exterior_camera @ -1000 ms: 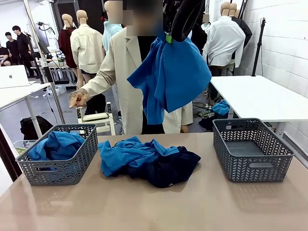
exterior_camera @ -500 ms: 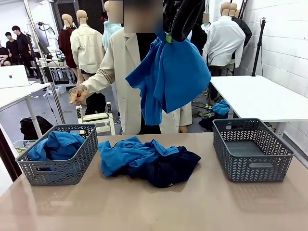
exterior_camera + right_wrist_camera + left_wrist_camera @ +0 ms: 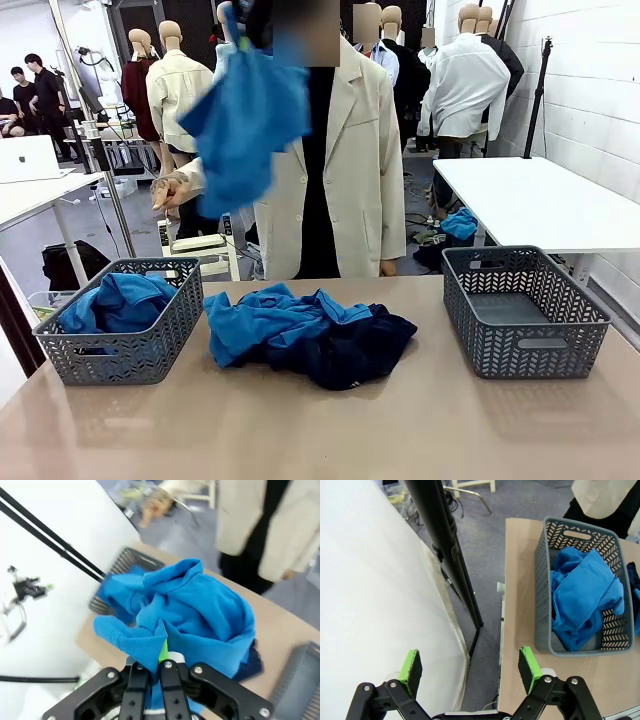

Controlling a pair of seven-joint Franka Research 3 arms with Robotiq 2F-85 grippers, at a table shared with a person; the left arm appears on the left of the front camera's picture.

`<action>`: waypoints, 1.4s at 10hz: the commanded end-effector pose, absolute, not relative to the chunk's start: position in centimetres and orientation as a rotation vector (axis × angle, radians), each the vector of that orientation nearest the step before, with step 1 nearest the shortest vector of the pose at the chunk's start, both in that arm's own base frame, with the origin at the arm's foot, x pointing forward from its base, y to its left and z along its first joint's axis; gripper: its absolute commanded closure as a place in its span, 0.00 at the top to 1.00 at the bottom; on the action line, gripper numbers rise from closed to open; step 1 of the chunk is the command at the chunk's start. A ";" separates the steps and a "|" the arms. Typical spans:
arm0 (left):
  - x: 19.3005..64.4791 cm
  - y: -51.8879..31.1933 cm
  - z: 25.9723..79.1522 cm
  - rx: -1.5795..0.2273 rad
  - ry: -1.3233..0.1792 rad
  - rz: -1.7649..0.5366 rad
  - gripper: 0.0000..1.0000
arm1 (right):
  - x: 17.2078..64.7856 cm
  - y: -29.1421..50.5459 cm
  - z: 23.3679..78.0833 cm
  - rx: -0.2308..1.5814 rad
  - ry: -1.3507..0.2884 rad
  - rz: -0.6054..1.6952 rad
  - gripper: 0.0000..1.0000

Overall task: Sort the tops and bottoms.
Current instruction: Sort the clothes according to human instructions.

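The blue shirt [image 3: 245, 118] I carry has swung across. Half a second ago it hung high at the middle-right, in front of the person's [image 3: 345, 150] chest. Now it hangs blurred on my left side, high above the table [image 3: 320, 430] and nearer the left basket [image 3: 130, 352].

My right jaws are clenched on a fold of it (the wrist view shows cloth bunched right over them), so nothing slipped on the way. I judge this top is headed for that basket, where other blue shirts [image 3: 115, 300] already lie; the drop isn't made yet.

My left jaws stand wide apart, green pads [image 3: 411, 666] bare, off the table's edge beside the same basket.

The pile [image 3: 270, 320] of blue and dark navy clothes [image 3: 365, 350] in the middle hasn't shifted, and the right basket [image 3: 480, 345] holds nothing.
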State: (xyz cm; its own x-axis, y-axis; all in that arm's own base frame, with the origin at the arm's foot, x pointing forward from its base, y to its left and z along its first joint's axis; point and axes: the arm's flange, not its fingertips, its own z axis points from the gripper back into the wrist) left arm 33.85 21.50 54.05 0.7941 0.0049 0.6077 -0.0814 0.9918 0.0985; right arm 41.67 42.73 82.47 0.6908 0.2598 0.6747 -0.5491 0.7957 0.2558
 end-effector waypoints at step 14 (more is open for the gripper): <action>33.8 21.7 54.1 0.135 -0.643 0.033 1.00 | 50.7 60.7 65.0 0.798 -0.654 0.321 0.00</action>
State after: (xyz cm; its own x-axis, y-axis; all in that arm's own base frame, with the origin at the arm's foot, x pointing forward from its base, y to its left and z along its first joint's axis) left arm 33.86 21.52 54.04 0.7944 0.0053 0.6074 -0.0818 0.9918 0.0983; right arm 51.06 61.41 62.95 0.7677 0.0390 0.6397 -0.4899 0.6793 0.5464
